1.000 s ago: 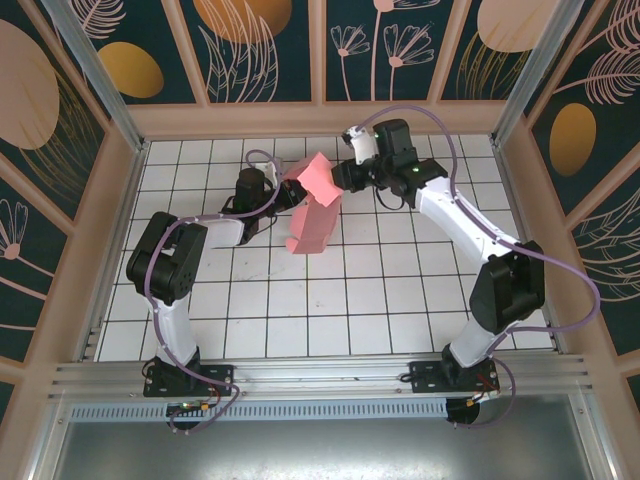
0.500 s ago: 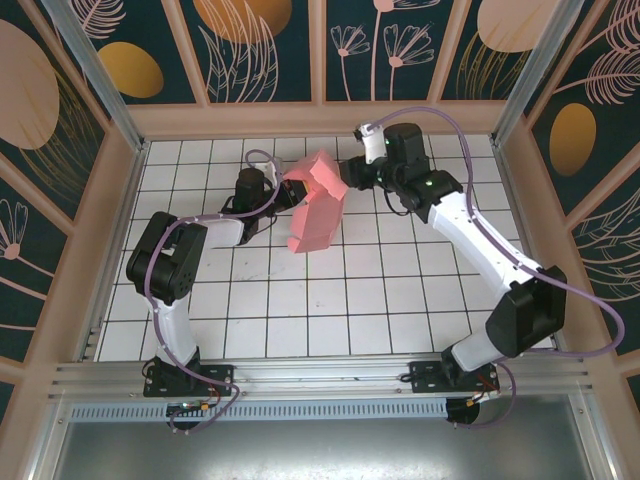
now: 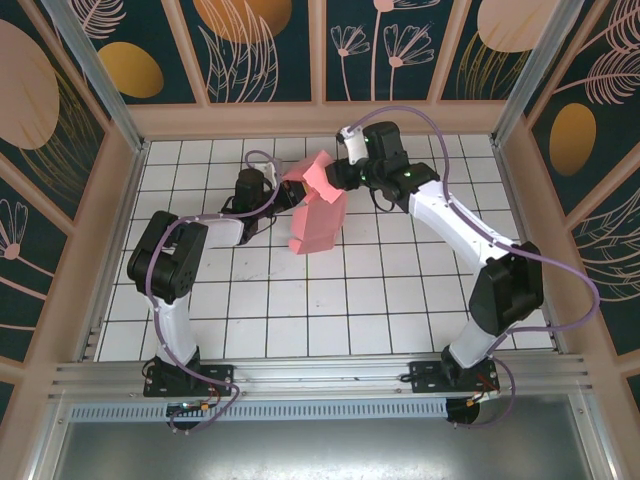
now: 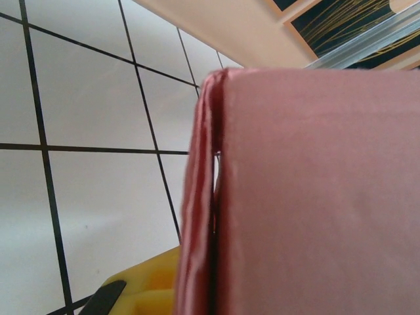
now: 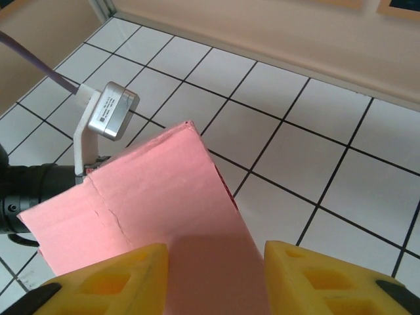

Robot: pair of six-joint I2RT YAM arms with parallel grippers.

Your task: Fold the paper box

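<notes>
1. The left arm (image 3: 170, 270) comes up from the near edge of the white tiled table (image 3: 300, 320). It bends and reaches toward the far middle.
2. The left gripper (image 3: 284, 196) is at the left side of the paper box (image 3: 315, 215). Its jaws are squeezed tight on the pink card. In the left wrist view, one yellow finger (image 4: 147, 289) sits right against the folded edge of the paper box (image 4: 315, 197), which has a few thin layers pressed together.
3. The paper box is in the middle of the table, toward the far wall, between the two grippers. It is only partly folded. A long pink piece hangs down toward the near side, and a flap at the top leans over. I cannot tell if its low end touches the tiles.
4. The right gripper (image 3: 336, 178) is at the top right of the box. In the right wrist view, the right gripper (image 5: 215, 254) has its yellow fingers (image 5: 125, 275) partly apart. The flap of the paper box (image 5: 157, 190) lies in the gap and spreads out past the left finger. I cannot tell if the fingers touch it.
5. The right arm (image 3: 460, 230) stretches from the near right edge over to the box.
</notes>
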